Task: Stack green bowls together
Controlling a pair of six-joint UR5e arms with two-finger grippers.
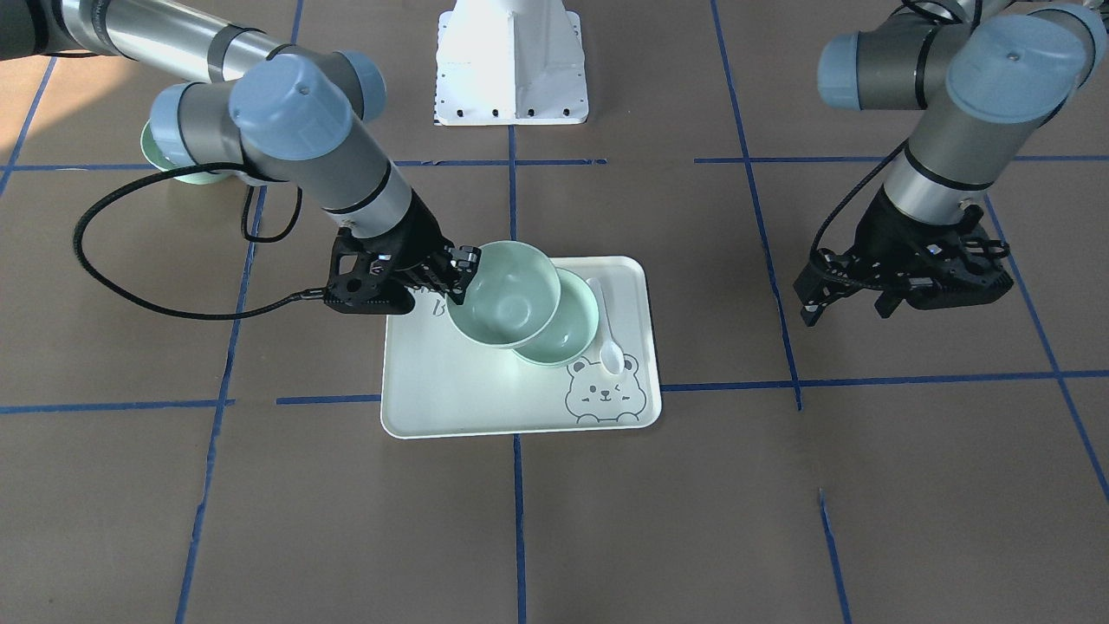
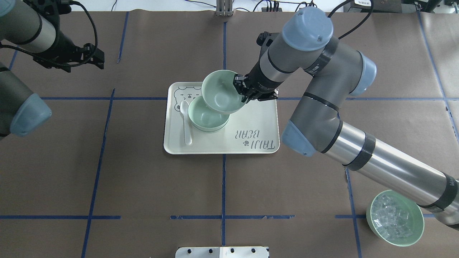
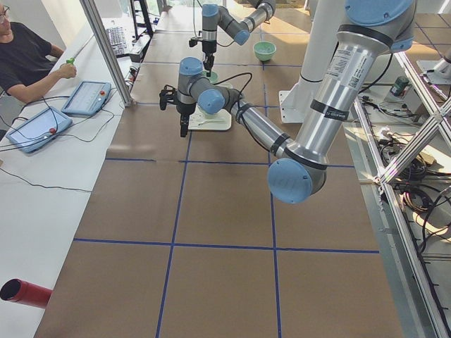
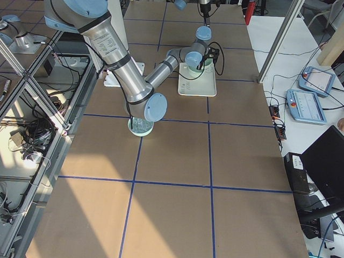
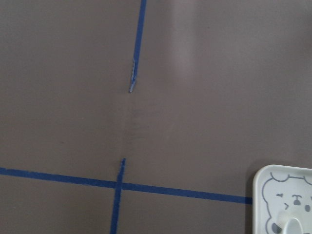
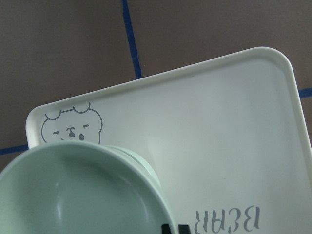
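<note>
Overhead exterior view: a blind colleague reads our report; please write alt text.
The right gripper, jaws shut on a mint-green bowl, holds it tilted over a second green bowl on a bear-print tray, beside a white spoon. The left gripper hangs open at upper left.

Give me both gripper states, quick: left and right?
Left gripper: open, holding nothing.
Right gripper: shut on the rim of a green bowl.

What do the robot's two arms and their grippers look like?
Both arms are alike: the right arm and the left arm have shiny silver tubes, grey joints with round pale blue caps, and black bands. The right gripper and the left gripper are black, with two fingers. A black cable runs to each wrist.
</note>
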